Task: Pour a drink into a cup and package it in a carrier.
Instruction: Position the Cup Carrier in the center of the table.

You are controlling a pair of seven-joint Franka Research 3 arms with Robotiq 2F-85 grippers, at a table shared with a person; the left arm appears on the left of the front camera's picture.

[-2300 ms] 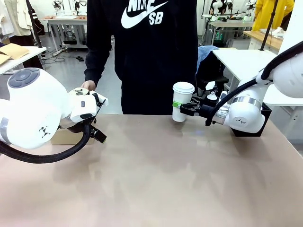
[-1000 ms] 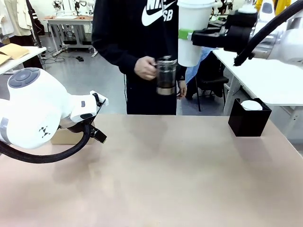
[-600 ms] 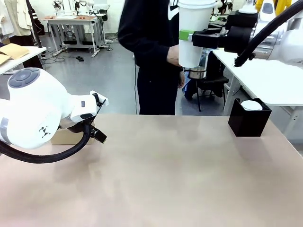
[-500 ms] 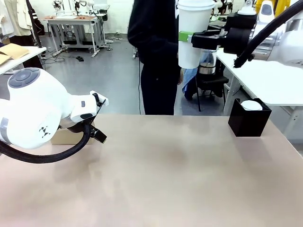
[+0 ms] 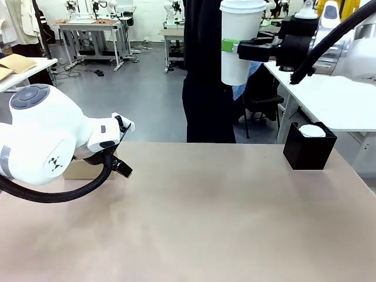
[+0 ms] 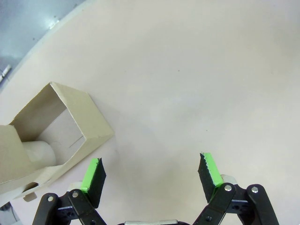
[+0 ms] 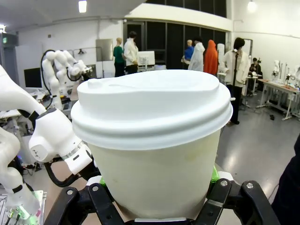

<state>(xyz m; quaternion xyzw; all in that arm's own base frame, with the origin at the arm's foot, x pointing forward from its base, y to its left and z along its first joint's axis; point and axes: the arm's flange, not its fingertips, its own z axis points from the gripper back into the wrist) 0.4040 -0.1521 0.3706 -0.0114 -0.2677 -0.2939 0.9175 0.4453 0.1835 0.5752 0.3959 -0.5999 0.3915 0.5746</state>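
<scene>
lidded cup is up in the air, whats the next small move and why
Probably swing the right gripper left and down toward the carrier. It is shut on the lidded cup, high above the table, while the carrier sits at the table's left with an open slot near the open left gripper.

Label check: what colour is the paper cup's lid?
White lid on tapered paper cup; right wrist view.

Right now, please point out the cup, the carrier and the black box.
the cup (image 5: 244, 28): front view, on its white side wall.
the carrier (image 6: 92, 119): left wrist view, on its outer cardboard wall.
the black box (image 5: 305, 155): front view, on its front wall.
</scene>
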